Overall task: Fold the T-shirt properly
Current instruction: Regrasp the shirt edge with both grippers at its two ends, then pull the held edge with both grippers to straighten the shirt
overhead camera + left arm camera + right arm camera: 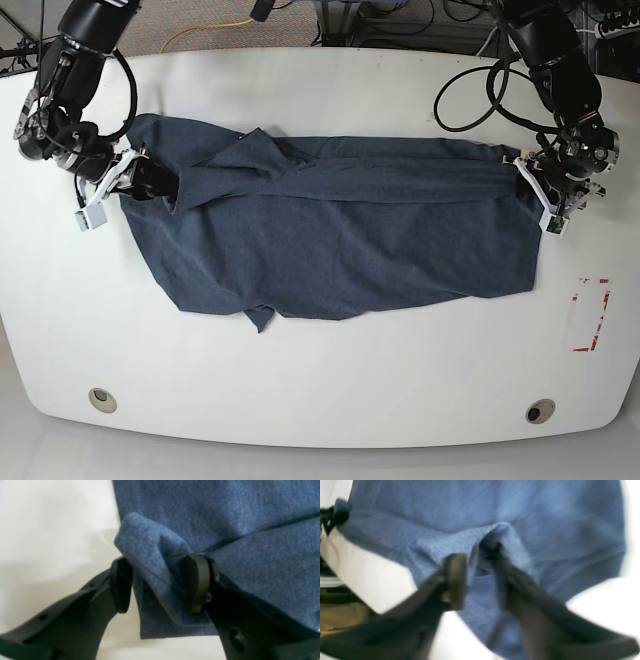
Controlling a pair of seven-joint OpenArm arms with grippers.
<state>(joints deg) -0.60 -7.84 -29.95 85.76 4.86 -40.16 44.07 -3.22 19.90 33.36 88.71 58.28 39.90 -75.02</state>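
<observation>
The T-shirt (340,245) lies across the table (320,380), both the left claw (157,583) and right claw (477,580) parted around bunched edges at opposite ends.

Both arms reach low and outward, left pincer (160,585) and right pincer (480,580) each parted.

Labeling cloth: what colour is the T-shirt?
Heathered blue, plain side up; the T-shirt shows best in the left wrist view, darker navy from base.

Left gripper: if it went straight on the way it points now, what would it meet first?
The T-shirt: a raised fold of its edge already sits between the open jaws of the left gripper, so cloth comes first.
</observation>
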